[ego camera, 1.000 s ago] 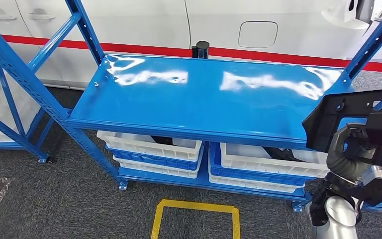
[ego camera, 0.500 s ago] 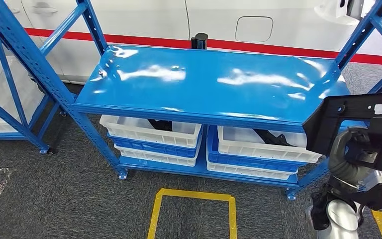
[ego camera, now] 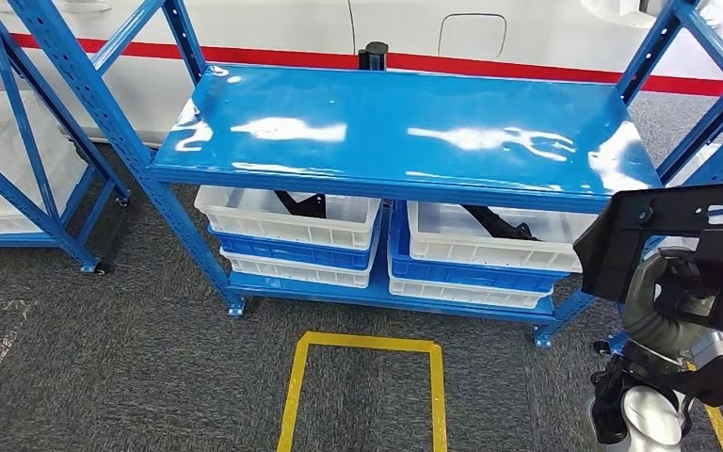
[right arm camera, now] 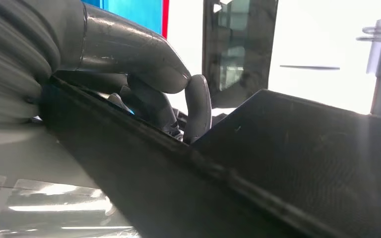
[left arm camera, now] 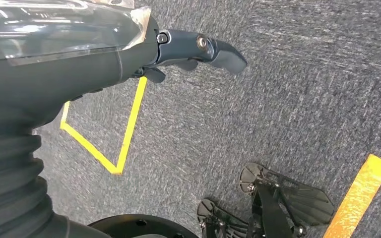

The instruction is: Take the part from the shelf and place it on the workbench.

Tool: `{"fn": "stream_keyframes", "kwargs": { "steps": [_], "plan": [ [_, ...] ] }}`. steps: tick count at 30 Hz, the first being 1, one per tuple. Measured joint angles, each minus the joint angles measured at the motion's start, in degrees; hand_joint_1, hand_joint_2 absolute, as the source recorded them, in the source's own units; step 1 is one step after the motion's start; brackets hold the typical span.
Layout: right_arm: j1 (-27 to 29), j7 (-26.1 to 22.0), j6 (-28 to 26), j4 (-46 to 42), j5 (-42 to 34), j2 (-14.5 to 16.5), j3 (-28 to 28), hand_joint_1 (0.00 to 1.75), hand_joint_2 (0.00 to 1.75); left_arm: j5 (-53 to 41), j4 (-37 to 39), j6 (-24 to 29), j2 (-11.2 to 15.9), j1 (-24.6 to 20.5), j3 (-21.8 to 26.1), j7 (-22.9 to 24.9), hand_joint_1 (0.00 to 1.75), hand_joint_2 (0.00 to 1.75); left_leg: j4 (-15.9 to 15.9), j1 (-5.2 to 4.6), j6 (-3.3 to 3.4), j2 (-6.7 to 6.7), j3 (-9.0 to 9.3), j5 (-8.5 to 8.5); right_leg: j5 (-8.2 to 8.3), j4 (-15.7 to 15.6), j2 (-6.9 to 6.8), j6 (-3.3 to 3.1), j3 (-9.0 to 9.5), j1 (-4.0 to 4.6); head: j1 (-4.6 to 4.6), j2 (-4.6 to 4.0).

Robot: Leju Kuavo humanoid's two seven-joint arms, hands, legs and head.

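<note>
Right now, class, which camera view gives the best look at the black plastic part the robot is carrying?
The head view: it shows much of the black plastic part, cut off by the right edge of the picture, gripped by the right robot hand. The right wrist view shows only a close dark surface of it beside the thumb. The left wrist view looks at carpet.

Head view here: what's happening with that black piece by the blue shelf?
The robot's right hand holds a black part, lifted in front of the blue shelf; the right wrist view shows the thumb pressed on it. The shelf's top board is bare, and white bins with more dark parts sit below. The left hand hangs over the grey carpet, holding nothing. No workbench is in sight, so placing is not yet done.
</note>
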Motion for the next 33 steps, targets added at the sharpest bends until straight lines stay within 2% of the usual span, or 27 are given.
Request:
{"fn": "stream_keyframes", "kwargs": {
  "steps": [1, 2, 4, 5, 6, 7, 8, 9, 10, 12, 13, 14, 16, 17, 18, 19, 21, 22, 23, 24, 26, 28, 29, 30, 31, 32, 33],
  "plan": [
    [0.05, -0.01, 0.00, -0.02, 0.00, 0.02, -0.02, 1.75, 1.75, 0.07, 0.00, 0.01, 0.03, 0.05, 0.01, -0.02, 0.00, 1.75, 0.16, 0.12, -0.29, -0.07, -0.20, -0.18, 0.39, 0.04, -0.07, -0.54, -0.44, -0.19, -0.02, 0.00],
    [0.06, -0.01, 0.01, -0.03, -0.01, 0.03, -0.04, 1.75, 1.75, 0.13, 0.00, 0.01, 0.05, 0.11, 0.01, -0.03, 0.00, 1.75, 0.85, 0.28, -0.65, -0.19, -0.53, -1.34, 0.87, 0.08, -0.16, -1.22, -0.85, -0.37, -0.04, 0.00],
    [0.05, -0.01, 0.02, -0.07, -0.01, 0.08, -0.05, 1.75, 1.75, 0.22, 0.00, 0.01, 0.08, 0.17, 0.02, -0.03, 0.00, 1.75, 5.40, 0.68, -1.44, -0.45, -1.89, -6.68, 2.04, 0.06, -0.32, -2.35, -1.86, -0.62, -0.16, 0.00],
    [0.07, -0.01, 0.04, -0.08, -0.01, 0.09, -0.05, 1.75, 1.75, 0.24, 0.01, -0.02, 0.07, 0.18, 0.02, -0.03, 0.00, 1.75, 9.07, 0.84, -1.78, -0.53, -2.78, -9.68, 2.65, 0.09, -0.34, -2.63, -2.48, -0.56, -0.25, 0.00],
    [0.11, -0.02, 0.05, -0.09, -0.02, 0.11, -0.05, 1.75, 1.75, 0.24, 0.01, -0.04, 0.07, 0.17, 0.02, -0.03, 0.00, 1.75, 12.78, 1.01, -2.05, -0.57, -3.52, -11.72, 3.29, 0.16, -0.35, -2.66, -3.16, -0.52, -0.30, 0.00],
    [0.19, -0.02, 0.08, -0.10, -0.03, 0.12, -0.07, 1.75, 1.75, 0.22, 0.02, -0.06, 0.07, 0.16, 0.02, -0.03, 0.00, 1.75, 15.47, 1.19, -2.25, -0.59, -3.73, -12.40, 3.88, 0.24, -0.34, -2.55, -3.85, -0.49, -0.31, 0.00],
    [0.30, -0.03, 0.09, -0.10, -0.05, 0.13, -0.09, 1.75, 1.75, 0.20, 0.02, -0.08, 0.07, 0.16, 0.02, -0.02, 0.00, 1.75, 16.42, 1.37, -2.37, -0.60, -3.11, -11.81, 4.40, 0.34, -0.34, -2.37, -4.60, -0.50, -0.32, 0.00],
    [0.44, -0.04, 0.10, -0.11, -0.08, 0.14, -0.12, 1.75, 1.75, 0.18, 0.02, -0.10, 0.07, 0.16, 0.02, -0.02, 0.00, 1.75, 15.29, 1.53, -2.40, -0.60, -1.49, -10.38, 4.82, 0.49, -0.33, -2.12, -5.25, -0.54, -0.32, 0.00],
    [0.58, -0.06, 0.11, -0.17, -0.09, 0.15, -0.16, 1.75, 1.75, 0.13, 0.02, -0.13, 0.07, 0.15, 0.02, -0.01, 0.00, 1.75, 12.05, 1.66, -2.35, -0.63, 1.21, -8.86, 5.14, 0.66, -0.33, -1.82, -5.79, -0.59, -0.37, 0.00],
    [0.76, -0.10, 0.11, -0.45, -0.11, 0.15, -0.24, 1.75, 1.75, 0.07, 0.02, -0.19, 0.09, 0.08, 0.02, -0.01, 0.00, 1.75, 3.70, 1.66, -2.04, -0.79, 7.11, -7.76, 5.75, 0.98, -0.33, -1.05, -6.58, -0.54, -0.51, 0.00],
    [0.80, -0.15, 0.11, -0.63, -0.11, 0.15, -0.28, 1.75, 1.75, 0.04, 0.02, -0.21, 0.10, 0.05, 0.02, -0.01, 0.00, 1.75, 0.68, 1.51, -1.81, -0.89, 8.98, -7.89, 6.14, 1.04, -0.35, -0.57, -6.86, -0.50, -0.58, 0.00],
    [0.86, -0.21, 0.11, -0.78, -0.11, 0.15, -0.32, 1.75, 1.75, 0.03, 0.02, -0.23, 0.12, 0.03, 0.01, -0.02, 0.00, 1.75, -0.81, 1.28, -1.58, -0.95, 9.69, -8.17, 6.58, 1.01, -0.38, -0.06, -7.11, -0.52, -0.67, 0.00],
    [1.13, -0.33, 0.11, -1.02, -0.12, 0.13, -0.42, 1.75, 1.75, 0.01, 0.02, -0.36, 0.14, 0.07, 0.00, -0.04, 0.00, 1.75, -1.54, 1.02, -0.64, -0.80, 9.16, -7.49, 7.27, 0.89, -0.40, 0.88, -7.64, -0.65, -0.74, 0.00],
    [1.32, -0.37, 0.11, -1.09, -0.14, 0.11, -0.50, 1.75, 1.75, 0.01, 0.02, -0.44, 0.15, 0.07, 0.00, -0.04, 0.00, 1.75, -1.79, 0.99, 0.01, -0.67, 8.71, -6.92, 6.72, 1.35, -0.38, 0.96, -8.22, -0.67, -0.77, 0.00],
    [1.46, -0.39, 0.11, -1.15, -0.16, 0.08, -0.59, 1.75, 1.75, 0.01, 0.02, -0.51, 0.17, 0.06, 0.00, -0.06, 0.00, 1.75, -2.03, 1.01, 0.69, -0.49, 8.13, -6.24, 5.29, 2.77, -0.35, 0.73, -9.02, -0.63, -0.64, 0.00],
    [1.55, -0.41, 0.11, -1.17, -0.20, 0.04, -0.66, 1.75, 1.75, 0.01, 0.02, -0.55, 0.19, 0.05, 0.00, -0.07, 0.00, 1.75, -2.17, 1.02, 1.18, -0.34, 7.49, -5.61, 2.99, 5.47, -0.32, 0.23, -10.08, -0.61, -0.52, 0.00],
    [1.66, -0.42, 0.11, -1.17, -0.27, -0.01, -0.72, 1.75, 1.75, 0.01, 0.02, -0.62, 0.22, 0.04, 0.00, -0.10, 0.00, 1.75, -2.10, 0.75, 1.64, -0.16, 5.96, -4.46, -1.56, 12.85, -0.24, -0.46, -12.07, -0.48, -0.33, 0.00],
    [1.75, -0.42, 0.10, -1.17, -0.29, -0.02, -0.73, 1.75, 1.75, 0.00, 0.02, -0.69, 0.22, 0.05, 0.00, -0.11, 0.00, 1.75, -2.03, 0.63, 1.70, -0.09, 5.19, -3.91, -2.65, 15.87, -0.23, -0.31, -12.48, -0.45, -0.35, 0.00],
    [1.85, -0.42, 0.07, -1.18, -0.31, -0.02, -0.74, 1.75, 1.75, -0.05, 0.02, -0.80, 0.22, 0.05, 0.00, -0.13, 0.00, 1.75, -1.94, 0.54, 1.70, -0.04, 4.46, -3.40, -2.62, 17.21, -0.22, 0.14, -12.13, -0.43, -0.35, 0.00],
    [1.97, -0.42, 0.01, -1.21, -0.36, -0.02, -0.77, 1.75, 1.75, -0.17, 0.02, -0.93, 0.22, 0.05, -0.01, -0.15, 0.00, 1.75, -1.82, 0.51, 1.64, -0.02, 3.74, -2.92, -1.65, 16.52, -0.22, 0.77, -10.83, -0.43, -0.34, 0.00],
    [2.19, -0.45, -0.11, -1.45, -0.43, -0.02, -0.84, 1.75, 1.75, -0.82, 0.02, -1.13, 0.21, 0.06, -0.14, -0.26, 0.00, 1.75, -1.56, 0.49, 1.30, -0.04, 2.51, -2.15, 0.87, 9.51, -0.23, 1.59, -5.57, -0.43, -0.31, 0.00],
    [2.41, -0.54, 0.09, -1.93, -0.51, -0.03, -0.91, 1.75, 1.75, -1.52, 0.02, -1.11, 0.22, 0.07, -0.36, -0.33, 0.00, 1.75, -1.28, 0.29, 0.73, -0.04, 1.73, -1.42, 1.22, 1.20, -0.18, 1.09, -0.25, -0.06, -0.37, 0.00],
    [2.56, -0.60, 0.26, -2.15, -0.55, -0.03, -0.93, 1.75, 1.75, -1.73, 0.02, -1.05, 0.24, 0.08, -0.44, -0.31, 0.00, 1.75, -1.20, 0.19, 0.48, -0.03, 1.56, -1.08, 0.84, -0.85, -0.14, 0.64, 0.87, 0.15, -0.42, 0.00],
    [2.75, -0.64, 0.44, -2.32, -0.60, -0.03, -0.96, 1.75, 1.75, -1.85, 0.02, -0.99, 0.26, 0.09, -0.51, -0.28, 0.00, 1.75, -1.16, 0.10, 0.23, -0.03, 1.47, -0.73, 0.64, -1.82, -0.10, 0.23, 1.21, 0.34, -0.48, 0.00],
    [2.93, -0.66, 0.57, -2.40, -0.65, -0.01, -0.98, 1.75, 1.75, -1.93, 0.02, -0.95, 0.30, 0.12, -0.56, -0.25, 0.00, 1.75, -1.10, 0.14, -0.01, -0.07, 1.39, -0.63, 0.84, -1.72, -0.08, -0.17, 0.87, 0.05, -0.50, 0.00],
    [3.03, -0.68, 0.64, -2.49, -0.67, 0.00, -0.99, 1.75, 1.75, -1.97, 0.02, -0.91, 0.34, 0.15, -0.60, -0.22, 0.00, 1.75, -0.71, 0.24, -0.31, -0.16, 1.17, -1.11, 1.09, -1.72, -0.08, -0.61, 0.73, -0.20, -0.51, 0.00],
    [3.09, -0.68, 0.69, -2.57, -0.69, 0.02, -0.99, 1.75, 1.75, -1.98, 0.02, -0.91, 0.37, 0.17, -0.64, -0.21, 0.00, 1.75, 0.61, 0.38, -0.68, -0.28, 0.65, -2.52, 1.42, -1.74, -0.09, -1.20, 0.60, -0.46, -0.61, 0.00]
  ]
}}
